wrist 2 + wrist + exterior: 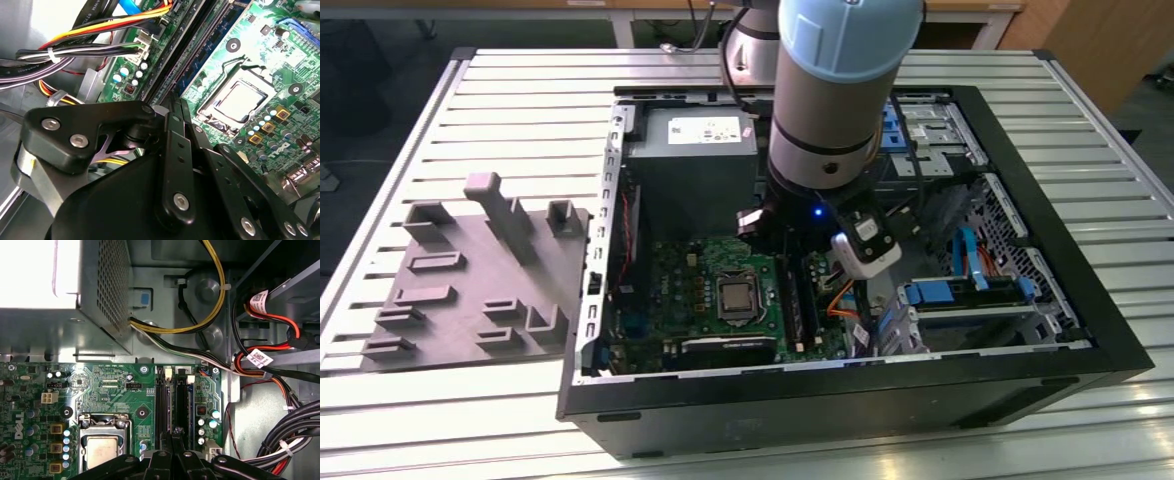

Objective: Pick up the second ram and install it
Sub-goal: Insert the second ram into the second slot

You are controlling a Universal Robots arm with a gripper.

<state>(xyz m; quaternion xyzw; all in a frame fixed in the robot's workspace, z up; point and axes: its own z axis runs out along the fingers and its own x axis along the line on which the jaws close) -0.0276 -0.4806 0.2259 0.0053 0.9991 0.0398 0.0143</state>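
My gripper (175, 432) is down inside the open computer case, over the green motherboard (107, 390). Its black fingers (174, 112) are pressed together, tips right at the long memory slots (161, 405) beside the processor socket (240, 100). A thin dark board, the second ram (181, 405), stands on edge in one slot and runs out from under the fingertips. I cannot tell whether the tips touch it. In the exterior view the arm's wrist covers most of the gripper (781, 245), and the ram (795, 300) shows as a dark strip below it.
A grey power supply (687, 150) sits in the case's far left corner. Bundles of yellow, red and black cables (270, 365) run close beside the slots. Blue drive brackets (947, 292) sit at the exterior view's right. A grey part holder (480, 290) stands outside the case (854, 395) on the slatted table.
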